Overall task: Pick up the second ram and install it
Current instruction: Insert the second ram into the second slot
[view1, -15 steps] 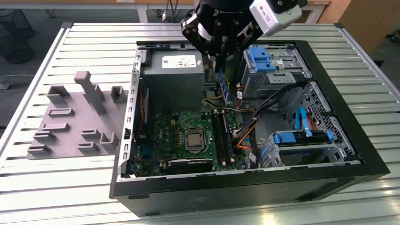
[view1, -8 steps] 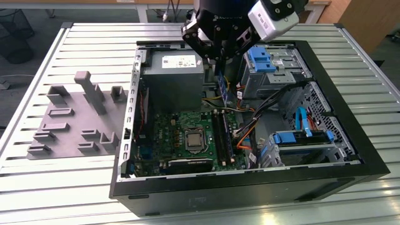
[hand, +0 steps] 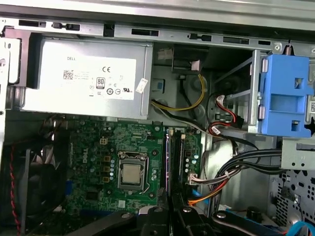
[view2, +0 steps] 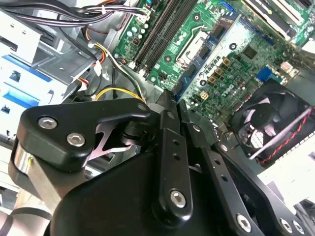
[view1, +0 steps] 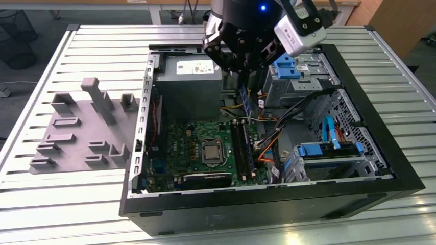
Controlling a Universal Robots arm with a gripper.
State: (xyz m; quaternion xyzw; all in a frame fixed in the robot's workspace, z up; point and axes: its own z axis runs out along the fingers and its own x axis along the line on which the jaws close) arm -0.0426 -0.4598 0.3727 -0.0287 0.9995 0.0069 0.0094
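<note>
My gripper [view1: 243,69] hangs over the open computer case [view1: 381,109], jaws clamped on the second ram [view1: 244,99]. The stick hangs upright at twelve o'clock from the motherboard [view1: 184,145], beside the grey power supply [view1: 189,87].

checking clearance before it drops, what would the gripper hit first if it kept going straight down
Probably the black memory slots on the green motherboard: the gripper holds the second ram edge-down above them, though depth is unclear.
</note>
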